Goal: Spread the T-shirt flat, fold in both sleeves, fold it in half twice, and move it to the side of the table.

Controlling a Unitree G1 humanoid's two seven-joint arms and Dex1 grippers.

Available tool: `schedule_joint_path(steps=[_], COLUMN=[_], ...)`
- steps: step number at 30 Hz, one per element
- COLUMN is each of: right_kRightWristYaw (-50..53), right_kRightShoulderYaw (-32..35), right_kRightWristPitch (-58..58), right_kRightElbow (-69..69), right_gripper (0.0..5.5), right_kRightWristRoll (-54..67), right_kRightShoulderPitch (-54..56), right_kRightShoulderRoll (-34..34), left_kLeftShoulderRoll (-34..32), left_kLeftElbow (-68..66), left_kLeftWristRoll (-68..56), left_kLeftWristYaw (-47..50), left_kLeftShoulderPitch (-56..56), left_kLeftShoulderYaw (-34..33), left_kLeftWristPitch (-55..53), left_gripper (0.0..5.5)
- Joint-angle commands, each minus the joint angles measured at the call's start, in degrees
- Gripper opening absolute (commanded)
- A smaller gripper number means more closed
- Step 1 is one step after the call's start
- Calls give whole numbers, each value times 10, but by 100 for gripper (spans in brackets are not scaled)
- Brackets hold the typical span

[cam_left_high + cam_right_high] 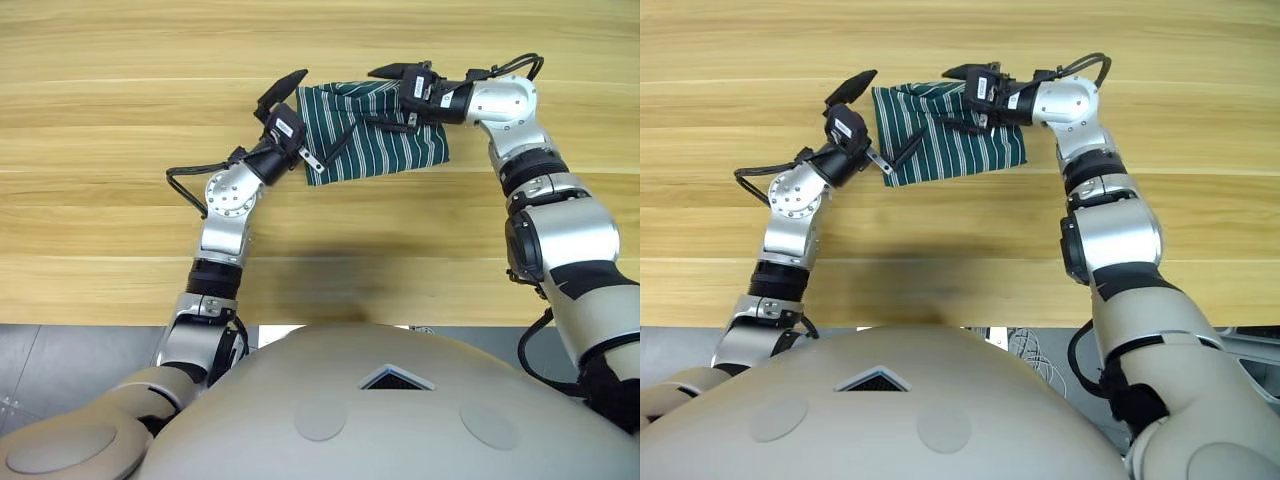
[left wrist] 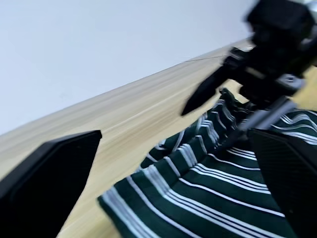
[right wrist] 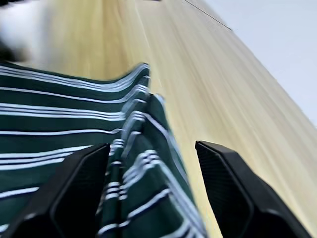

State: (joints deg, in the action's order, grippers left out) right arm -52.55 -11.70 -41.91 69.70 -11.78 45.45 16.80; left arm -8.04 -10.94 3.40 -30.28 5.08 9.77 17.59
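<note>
Two claws on the T-shirt. Which step are we in? — M

Folds look finished to me. It's a compact, roughly rectangular stack, so what's left is the move to the side. — R

Where is it sitting? — M

Around the middle of the surface, toward the far half, straight ahead of the robot. Not at any edge yet. — R

Claw states? — M

Both released. The left claw is spread wide at the stack's left edge, with one finger off the far-left corner and the other lying over the cloth. The right claw is at the far-right corner. In its wrist view the fingers straddle the bunched far edge without pinching it. — R

How does the cloth look? — M

Dark green with thin white stripes. The near and right edges are fairly straight. The far edge is rumpled, with layers humped up (worst by the right claw). The left edge is slightly skewed. It's soft, thin and several layers deep, so I'd expect it to splay if only the top layer gets caught. — R

Next move? — M

My read: clench both claws on the full thickness of the stack at opposite ends. Then carry or slide it sideways with both arms in step, keeping the spacing constant so the fold doesn't pull open. Can't tell from here which side is the target. — R
</note>
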Motion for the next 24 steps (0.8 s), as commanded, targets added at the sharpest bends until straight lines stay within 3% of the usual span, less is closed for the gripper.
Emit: schedule_joint_path(steps=[1, 15, 24], right_kRightWristYaw=[56, 169, 277], right_kRightShoulderYaw=[-14, -20, -42], right_kRightWristPitch=[12, 55, 127], right_kRightElbow=[23, 48, 63], right_gripper=[322, 322, 322], right_kRightWristRoll=[-33, -67, -118], right_kRightShoulderPitch=[25, 54, 68], right_kRightShoulderRoll=[6, 11, 24], left_kLeftShoulderRoll=[-10, -45, -58], left_kLeftElbow=[15, -236, -183], left_kLeftWristRoll=[33, 150, 148], left_kLeftWristYaw=[16, 140, 120], left_kLeftShoulderPitch=[-11, 56, 7], left_kLeftShoulderYaw=[28, 70, 112], left_kLeftWristPitch=[8, 63, 89], left_gripper=[536, 536, 536])
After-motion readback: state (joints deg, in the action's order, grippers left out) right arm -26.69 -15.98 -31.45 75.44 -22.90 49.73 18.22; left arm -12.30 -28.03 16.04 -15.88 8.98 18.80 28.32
